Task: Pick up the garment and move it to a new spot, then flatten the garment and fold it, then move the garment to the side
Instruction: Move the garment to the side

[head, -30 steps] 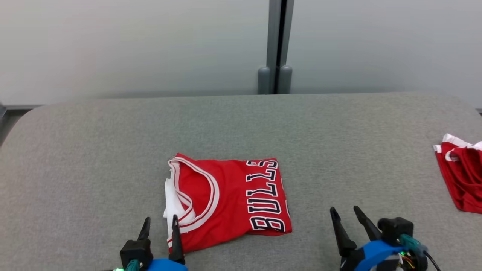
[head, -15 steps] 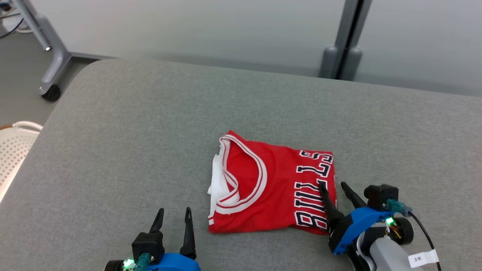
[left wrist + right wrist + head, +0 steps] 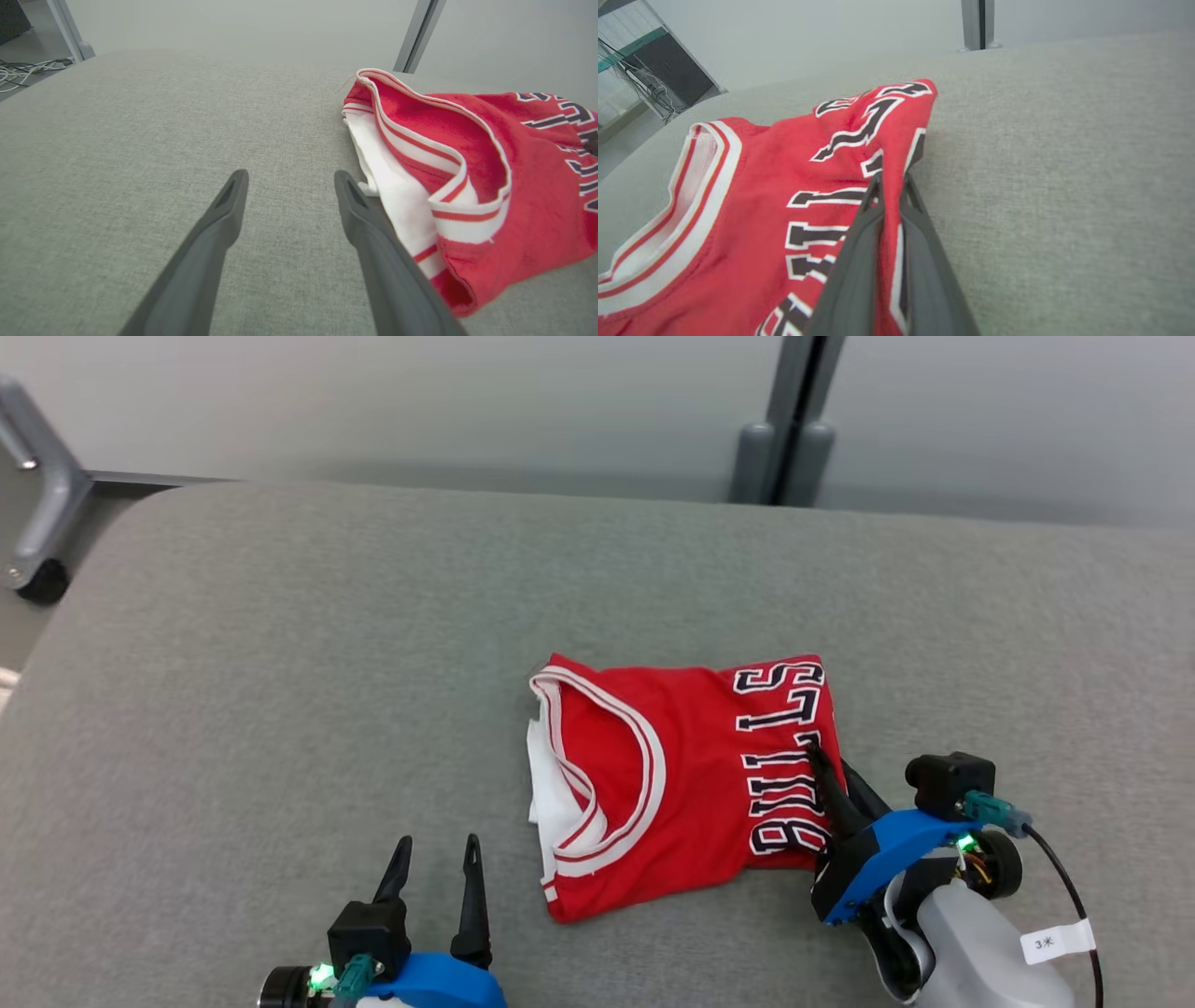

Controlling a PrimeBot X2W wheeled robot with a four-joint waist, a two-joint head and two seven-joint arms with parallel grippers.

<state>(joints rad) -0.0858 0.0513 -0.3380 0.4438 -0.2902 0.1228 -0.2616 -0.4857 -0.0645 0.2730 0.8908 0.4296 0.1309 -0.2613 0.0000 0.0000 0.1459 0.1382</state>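
Right gripper (image 3: 831, 765) is clamped on the jersey (image 3: 691, 775). We see one finger on top of the lettered right edge and the other under it, and in the right wrist view the red cloth runs up between the two closed fingers (image 3: 892, 182). Left gripper (image 3: 437, 845) has its fingers apart with nothing in them, low over the surface (image 3: 280, 663). It sits just beside the collar (image 3: 658, 775) end of the jersey, and the head view shows it not touching.

The jersey lies as a folded packet toward the near edge of the surface, right of its middle and well apart from the far edge and the far left corner. The pinched edge is bunched and a little raised, and the rest looks flat.

Step, as we read it: flattening and folding look done, so this grip starts the last part, moving the garment to the side.

The next move calls for a low slide or a small lift sideways toward a side edge. We'd keep it slow, because a pinch on one edge can let the layers slip open. The free left gripper could take the near left corner of the packet if the fold starts to sag.
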